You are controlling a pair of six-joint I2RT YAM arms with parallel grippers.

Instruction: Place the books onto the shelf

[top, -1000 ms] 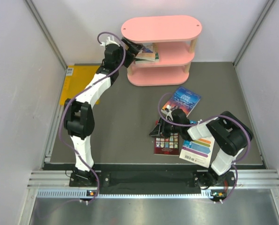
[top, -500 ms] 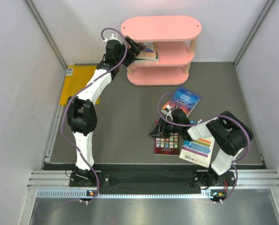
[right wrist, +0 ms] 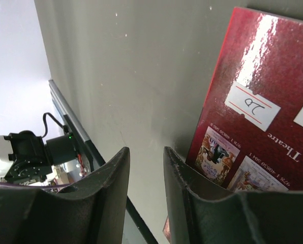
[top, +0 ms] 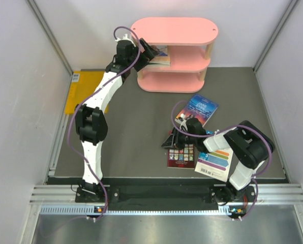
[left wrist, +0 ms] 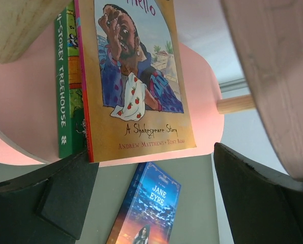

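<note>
Left pincer (top: 148,51) gaped wide, empty, at the middle tier of the pink oval-boarded shelf (top: 174,30), where an orange cartoon paperback (left wrist: 136,76) lay on a green Treehouse paperback (left wrist: 65,101). Right pincer (top: 171,142), narrowly parted, empty, sat at the edge of the dark red paperback (top: 182,156) on the grey table (top: 136,127).

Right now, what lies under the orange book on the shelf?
The green Treehouse book, only its spine edge showing; the orange book covers the rest. Beneath both, the pink shelf board.

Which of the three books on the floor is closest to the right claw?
The dark red picture-grid book: the right claw is at its edge; the blue book and striped book lie farther off.
</note>
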